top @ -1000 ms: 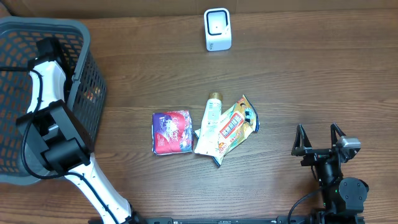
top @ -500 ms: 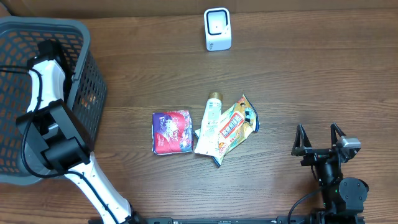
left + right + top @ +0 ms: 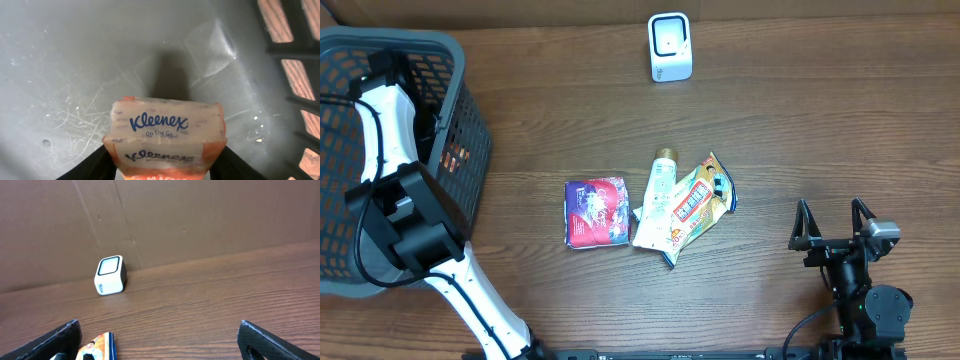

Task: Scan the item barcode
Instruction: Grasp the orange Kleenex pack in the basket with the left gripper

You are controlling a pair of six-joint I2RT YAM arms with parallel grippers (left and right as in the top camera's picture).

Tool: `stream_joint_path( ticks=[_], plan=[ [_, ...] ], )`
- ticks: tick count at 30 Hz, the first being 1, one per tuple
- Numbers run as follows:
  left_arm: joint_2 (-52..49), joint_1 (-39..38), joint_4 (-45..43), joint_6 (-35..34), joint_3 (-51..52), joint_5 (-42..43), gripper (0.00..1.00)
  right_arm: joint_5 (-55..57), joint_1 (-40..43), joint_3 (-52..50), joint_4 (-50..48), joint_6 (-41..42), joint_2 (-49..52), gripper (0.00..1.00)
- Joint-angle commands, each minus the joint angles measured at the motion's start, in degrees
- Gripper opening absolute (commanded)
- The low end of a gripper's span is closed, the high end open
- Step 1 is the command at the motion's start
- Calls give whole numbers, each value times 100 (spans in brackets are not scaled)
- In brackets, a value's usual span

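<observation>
**A:** Grip first: our left gripper (image 3: 165, 167) has its fingers (image 3: 87, 165) pressed against either side of a Kleenex On The Go tissue pack (image 3: 167, 132), so we read it as clamped on the pack.

**B:** And where do we have the pack?

**A:** Down inside the grey basket (image 3: 430, 42), low over its scuffed floor. We cannot tell whether it touches that floor.

**B:** Our right gripper (image 3: 830, 207)?

**A:** Jaws wide apart and empty, parked at the near right of the table (image 3: 820, 120), well apart from everything else.

**B:** Then we judge this to be the pick-up step, with the scan not yet done.

**A:** Agreed. The white scanner (image 3: 670, 47) stands at the far edge, well apart from the basket. Next we would need to lift the pack clear of the basket wall, carry it across, and face its barcode toward the scanner's window. We see no barcode from here, so the pack may need turning.
</observation>
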State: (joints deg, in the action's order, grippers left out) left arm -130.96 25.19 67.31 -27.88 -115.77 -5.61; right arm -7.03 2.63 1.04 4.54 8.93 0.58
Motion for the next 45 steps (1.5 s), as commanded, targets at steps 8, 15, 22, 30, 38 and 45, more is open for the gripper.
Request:
stream_joint_path(
  ticks=[8,15,22,30,38,45],
  plan=[
    [-39,35,55,107,-129,-129,71,57,11,-59,-22,-42,-42,100],
    [-61,33,28,107,-31,-505,81,57,11,-59,-22,-42,-42,100],
    [-63,17,-247,105,352,-479,83,57,11,-59,-22,-42,-42,100],
    [-61,15,-612,109,874,-356,75,57,11,-59,-22,-42,-42,100],
    [-61,15,-568,107,874,-341,28,57,11,-59,-22,-42,-42,100],
    [-42,31,-315,109,737,-363,33,57,11,-59,-22,-42,-42,100]
  ],
)
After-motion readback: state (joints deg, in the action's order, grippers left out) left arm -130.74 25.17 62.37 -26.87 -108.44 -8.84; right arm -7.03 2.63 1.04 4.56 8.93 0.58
